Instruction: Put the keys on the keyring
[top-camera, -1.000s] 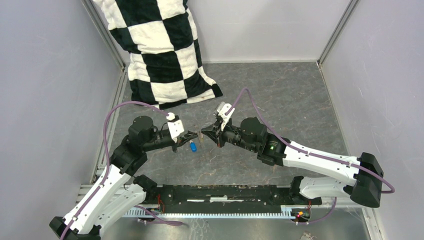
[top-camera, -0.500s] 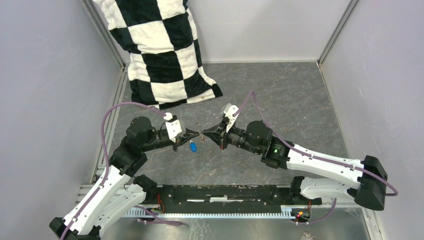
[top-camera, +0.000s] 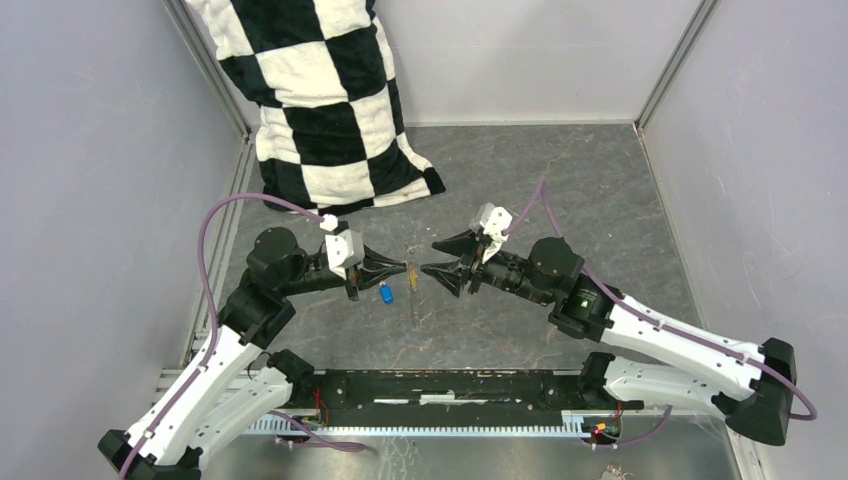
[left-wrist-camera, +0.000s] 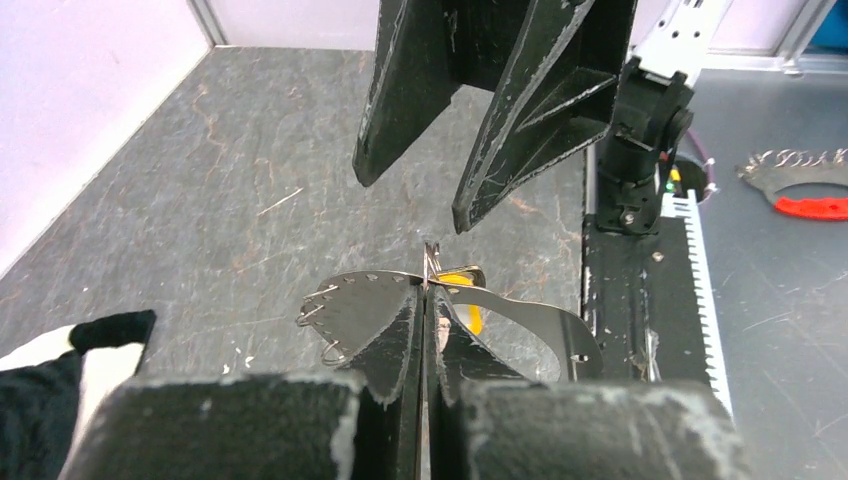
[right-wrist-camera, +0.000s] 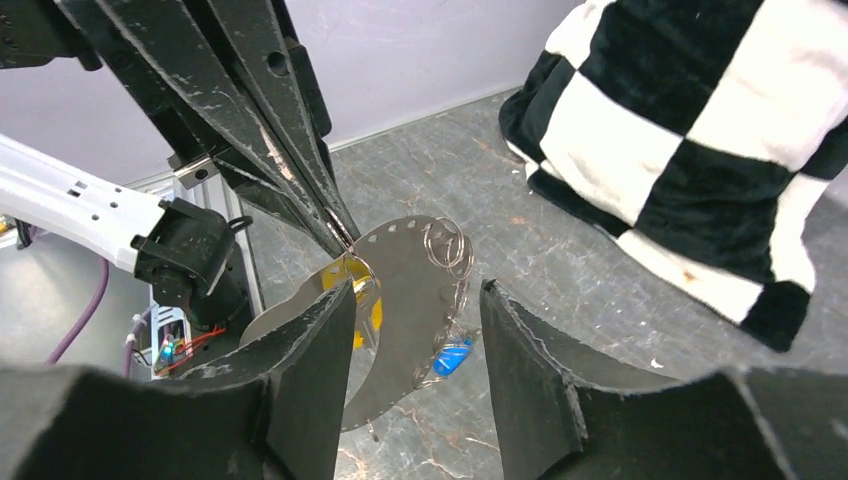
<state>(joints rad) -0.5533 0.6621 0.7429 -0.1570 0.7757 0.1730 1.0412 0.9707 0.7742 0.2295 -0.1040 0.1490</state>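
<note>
At the tips of the left gripper (left-wrist-camera: 425, 290), I am seeing both fingers clenched flat together on the upper edge of the keyring (right-wrist-camera: 400, 265). From here it is looking like a thin silver crescent with small holes along its rim, and it is hanging upright below the pinch. Just past the left gripper's tips a yellow key (left-wrist-camera: 465, 305) is showing behind the metal; I am not able to tell whether it is threaded on. On the crescent's end nearest the pinch a small wire ring (right-wrist-camera: 447, 240) is sitting. The blue key (right-wrist-camera: 452, 355) is lying apart on the table, below the left gripper. Facing the left gripper tip to tip, the right gripper (top-camera: 430, 258) is standing released with its fingers spread. It is sitting just beside the crescent and gripping nothing. Well beyond the left gripper, a black-and-white checkered pillow (top-camera: 320, 100) is leaning in the far corner.
</note>
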